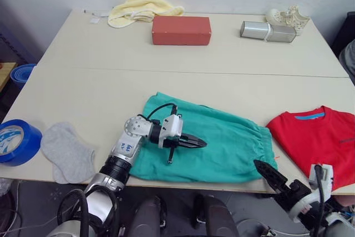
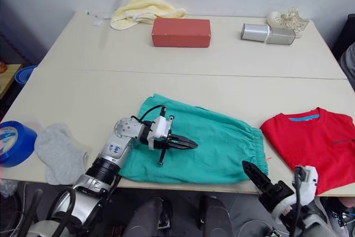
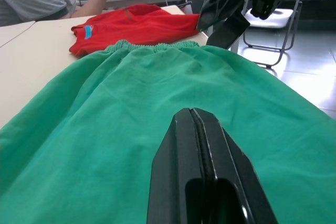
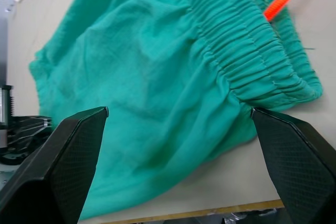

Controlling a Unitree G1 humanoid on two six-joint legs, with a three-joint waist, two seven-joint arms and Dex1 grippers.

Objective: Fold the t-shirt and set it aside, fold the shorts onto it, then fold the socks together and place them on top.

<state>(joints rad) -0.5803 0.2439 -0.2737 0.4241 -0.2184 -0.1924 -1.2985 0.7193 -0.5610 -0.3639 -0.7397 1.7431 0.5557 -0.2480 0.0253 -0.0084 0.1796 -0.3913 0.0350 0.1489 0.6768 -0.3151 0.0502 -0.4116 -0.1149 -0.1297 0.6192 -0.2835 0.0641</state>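
The left arm reaches in from the table's near edge, its pincer (image 1: 194, 143) pressed closed, empty, lying low over the middle of the teal-green shorts (image 1: 222, 137). The right pincer (image 4: 184, 145) gapes wide at the near edge beside the shorts' waistband. The folded red t-shirt (image 1: 319, 137) lies at the right edge; grey socks (image 1: 67, 151) near the near-left corner. No writing is legible.

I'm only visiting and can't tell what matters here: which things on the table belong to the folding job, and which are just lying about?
For the job:
t-shirt, red, at the right edge
shorts, teal, in the middle
socks, grey, at the left

Just lying about:
yellow towel
red box
silver cylinder
white shoe
blue tape roll
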